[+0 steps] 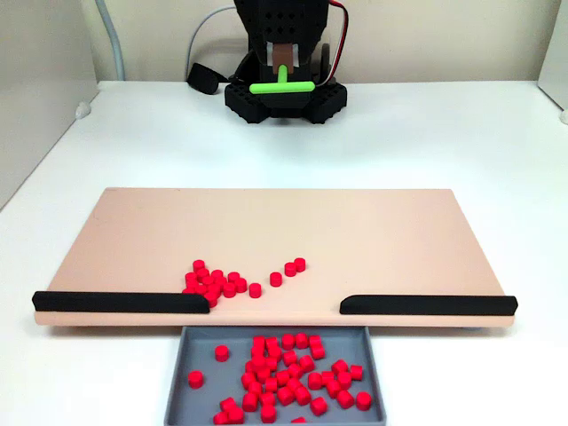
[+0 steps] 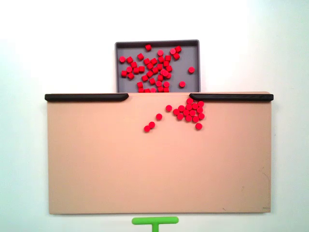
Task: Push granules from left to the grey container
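Grey container (image 1: 182, 377) holds many granules (image 1: 222, 284); light, hard, free-rolling, push from 12 o'clock. Claw (image 1: 282, 64) grips green stick (image 1: 282, 86).

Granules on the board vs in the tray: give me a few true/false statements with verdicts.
1. Some granules lie on the peach board. True.
2. The grey container is empty. False: it holds many red granules.
3. The cluster on the board sits beside the inner end of a black bar. True.
4. The green T-shaped stick is touching the granules. False: it is back at the arm's base, off the board.
5. There is a gap between the two black bars, in front of the grey container. True.
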Tool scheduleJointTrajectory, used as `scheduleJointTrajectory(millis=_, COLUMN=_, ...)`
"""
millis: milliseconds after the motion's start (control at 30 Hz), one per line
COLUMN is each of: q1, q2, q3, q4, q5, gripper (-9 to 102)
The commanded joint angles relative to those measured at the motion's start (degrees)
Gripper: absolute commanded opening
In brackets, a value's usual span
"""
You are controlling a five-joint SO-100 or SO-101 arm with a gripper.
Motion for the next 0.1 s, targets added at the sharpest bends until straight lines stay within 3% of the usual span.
scheduleJointTrajectory(millis=0, q1=0.09, q2=1.85, q3=-1.14, q4=0.26, q5=0.09, gripper=0)
scheduleJointTrajectory(millis=67, q1=0.09, q2=1.85, q3=-1.14, q4=0.26, q5=0.0, gripper=0)
